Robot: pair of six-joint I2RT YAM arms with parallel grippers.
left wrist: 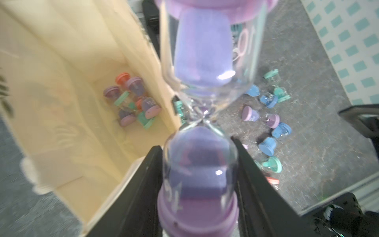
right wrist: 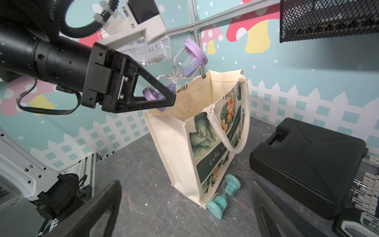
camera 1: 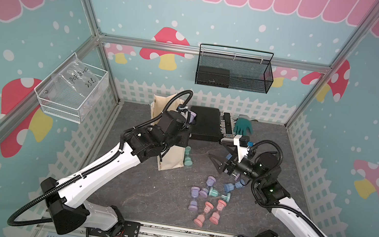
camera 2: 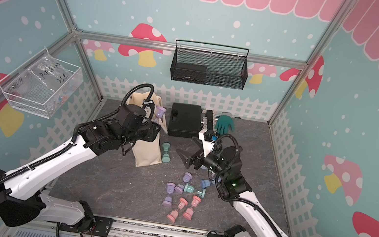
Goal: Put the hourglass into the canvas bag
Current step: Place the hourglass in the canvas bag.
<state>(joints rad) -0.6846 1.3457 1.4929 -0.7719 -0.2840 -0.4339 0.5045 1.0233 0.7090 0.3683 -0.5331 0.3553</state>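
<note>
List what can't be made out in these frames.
- Canvas bag opening: both top views, left arm covers it.
- Hourglasses inside the bag: left wrist view, blurred and overlapping, so the count is unclear.
- Dark box in mesh basket: both top views, mesh obscures it.
- Blue hourglasses: both top views, partly under right arm.

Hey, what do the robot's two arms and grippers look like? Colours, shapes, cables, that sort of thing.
The left arm and right arm have glossy white shell links joined by black motor housings. Black corrugated cable conduit loops alongside each. Each wrist carries a white camera bracket. The left gripper and right gripper have black triangular open-frame fingers. A small green light glows on the right arm.
</note>
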